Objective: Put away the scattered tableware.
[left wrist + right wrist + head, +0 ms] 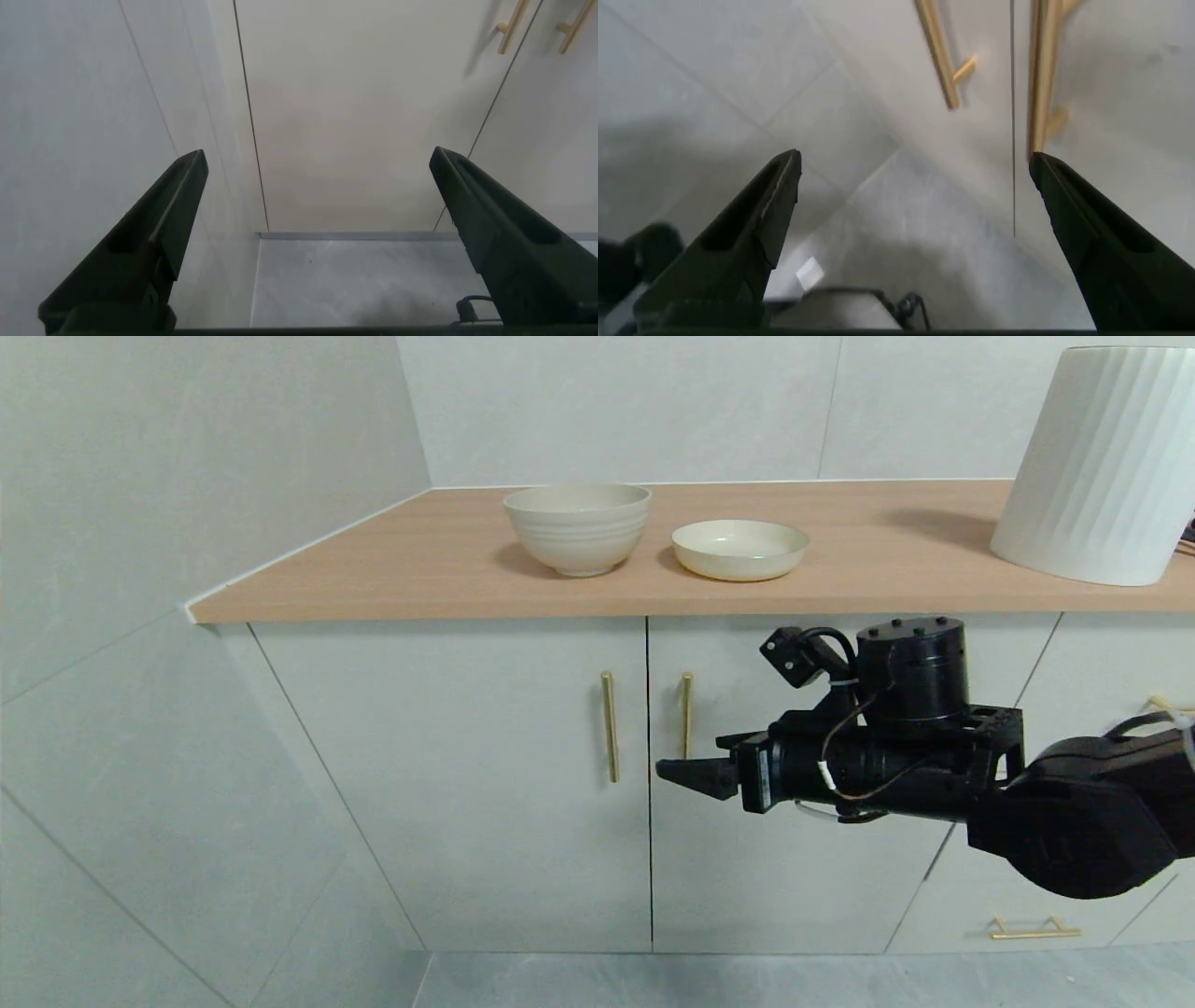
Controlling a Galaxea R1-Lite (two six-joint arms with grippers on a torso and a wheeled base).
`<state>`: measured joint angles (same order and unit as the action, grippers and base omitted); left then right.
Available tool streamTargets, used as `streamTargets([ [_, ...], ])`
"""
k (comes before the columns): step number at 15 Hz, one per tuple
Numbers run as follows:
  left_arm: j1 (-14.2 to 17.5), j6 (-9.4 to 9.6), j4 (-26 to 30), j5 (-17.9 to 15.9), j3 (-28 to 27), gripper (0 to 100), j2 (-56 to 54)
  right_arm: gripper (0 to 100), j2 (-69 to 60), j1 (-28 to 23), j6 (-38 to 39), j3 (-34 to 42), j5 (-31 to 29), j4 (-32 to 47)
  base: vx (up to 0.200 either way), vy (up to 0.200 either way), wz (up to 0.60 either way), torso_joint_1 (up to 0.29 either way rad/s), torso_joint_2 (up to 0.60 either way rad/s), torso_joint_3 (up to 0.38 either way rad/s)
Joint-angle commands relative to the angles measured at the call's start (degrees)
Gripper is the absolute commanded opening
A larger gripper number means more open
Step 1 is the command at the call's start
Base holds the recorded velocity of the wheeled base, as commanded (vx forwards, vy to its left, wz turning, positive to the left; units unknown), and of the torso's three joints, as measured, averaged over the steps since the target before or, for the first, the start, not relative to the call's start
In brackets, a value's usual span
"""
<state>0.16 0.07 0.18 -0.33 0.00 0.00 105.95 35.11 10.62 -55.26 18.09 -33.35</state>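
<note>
the tableware is on the wooden surface: a ribbed bowl at about 12 o'clock in the head view, and a shallow dish just beside it, at its 3 o'clock, not touching. a tall white fluted cylinder stands well apart at 2 o'clock. nothing is put away yet, and both cabinet doors under the surface are closed. the right gripper hangs in front of the doors at about 5 o'clock, pointing toward the two brass handles that sit side by side at the seam. in its wrist view the fingers are spread wide and hold nothing, and the handles are ahead of them. the left gripper has its fingers spread wide too, empty, and faces a cabinet door low near the floor. i judge that the step in hand is to open a door so that the tableware can go inside. the risk comes from the handles: they are thin and very near each other, so the fingers may close around both, or slip off the smooth bar when pulling. a door that swings out could also hit the arm that is close in front of it. later, the smooth round bowl may slide in the fingers if they take it only by the rim.
</note>
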Motion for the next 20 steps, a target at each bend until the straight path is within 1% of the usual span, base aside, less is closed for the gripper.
streamTargets([
  [1,0.02,-0.07,-0.01,-0.02,0.00,100,0.00,100,4.18,-0.04,1.34,-0.90,-1.30,-3.12,0.000,0.000,0.00,0.000,0.00,0.000],
  [3,0.02,-0.07,-0.01,-0.02,0.00,100,0.00,100,5.76,-0.04,3.27,-1.34,-2.27,-5.93,0.000,0.000,0.00,0.000,0.00,0.000],
  [8,0.02,-0.07,-0.01,-0.02,0.00,100,0.00,100,8.31,-0.04,6.17,-2.57,-2.36,-10.77,0.000,0.000,0.00,0.000,0.00,0.000],
  [9,0.02,-0.07,-0.01,-0.02,0.00,100,0.00,100,9.63,-0.04,7.31,-2.66,-2.36,-13.14,0.000,0.000,0.00,0.000,0.00,0.000],
  [14,0.02,-0.07,-0.01,-0.02,0.00,100,0.00,100,11.30,-0.13,7.58,-3.10,-2.36,-15.69,0.000,0.000,0.00,0.000,0.00,0.000],
  [16,0.02,-0.07,-0.01,-0.02,0.00,100,0.00,100,13.14,-0.04,9.42,-3.45,-2.89,-19.12,0.000,0.000,0.00,0.000,0.00,0.000],
  [19,0.02,-0.07,-0.01,-0.02,0.00,100,0.00,100,13.41,0.14,11.27,-3.63,-2.97,-20.44,0.000,0.000,0.00,0.000,0.00,0.000],
  [20,0.02,-0.07,-0.01,-0.02,0.00,100,0.00,100,12.88,0.93,13.02,-3.54,-2.89,-20.52,0.000,0.000,0.00,0.000,0.00,0.000],
])
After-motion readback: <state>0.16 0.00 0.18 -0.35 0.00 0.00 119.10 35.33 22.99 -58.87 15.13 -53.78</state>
